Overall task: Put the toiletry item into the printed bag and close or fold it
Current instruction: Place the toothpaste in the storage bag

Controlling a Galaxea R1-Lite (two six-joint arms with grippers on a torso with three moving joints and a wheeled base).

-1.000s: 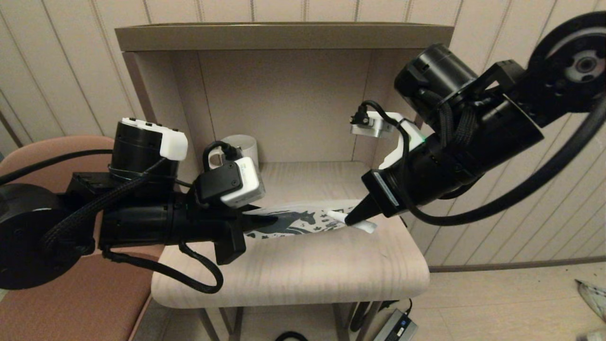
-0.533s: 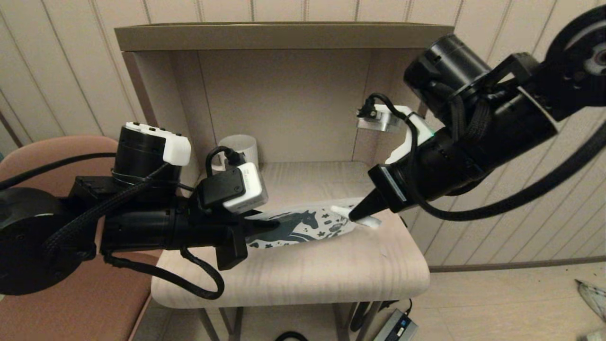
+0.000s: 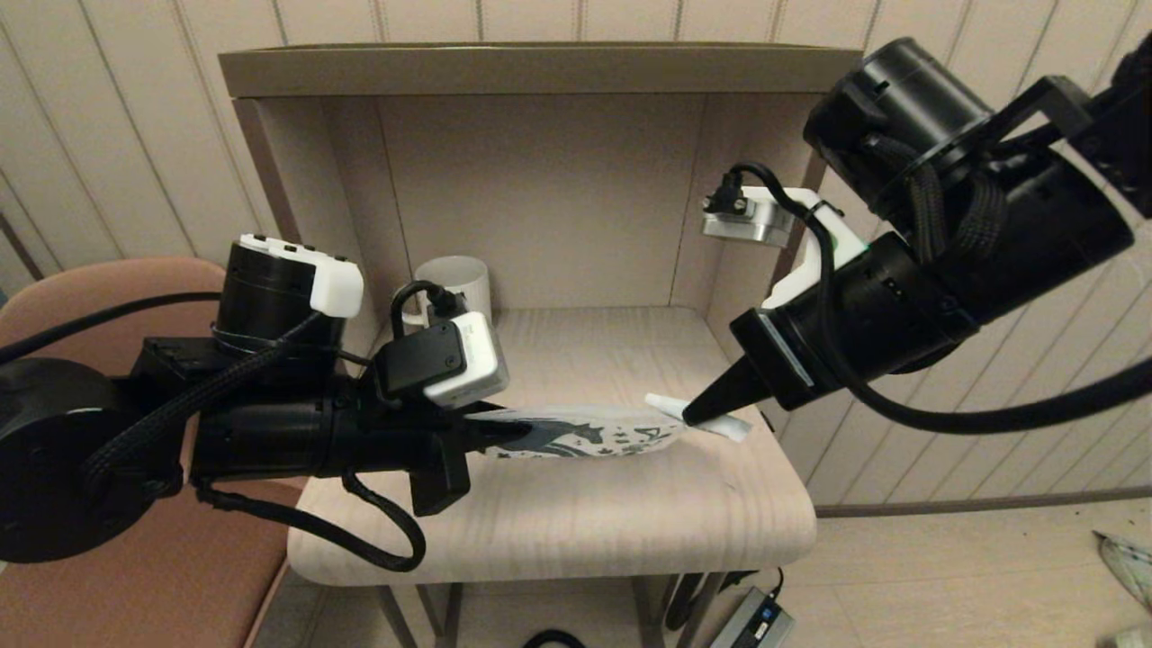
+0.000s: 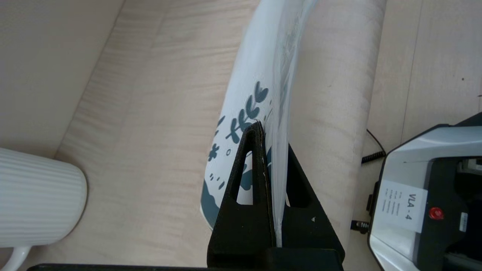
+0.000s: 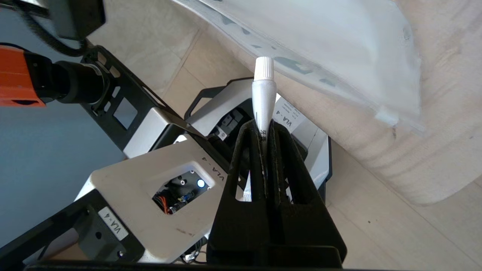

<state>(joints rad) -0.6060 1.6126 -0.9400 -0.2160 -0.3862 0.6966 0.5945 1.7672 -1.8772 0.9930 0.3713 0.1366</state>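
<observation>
My left gripper (image 3: 504, 430) pinches the flat white horse-printed pouch (image 3: 594, 436), right gripper (image 3: 693, 418) clamps the slim white stick (image 5: 263, 94); gotta line its tip with the opening.

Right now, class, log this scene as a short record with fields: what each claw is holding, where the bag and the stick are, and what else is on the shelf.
left claw: shut on the printed bag, holding it by one end above the shelf board
right claw: shut on the toiletry item
toiletry item: at the bag's free end, capped tip toward the bag, not inside it
bag mouth: cannot tell if open
white ribbed mug: back left of the shelf
step left: insert the item, close the bag
</observation>
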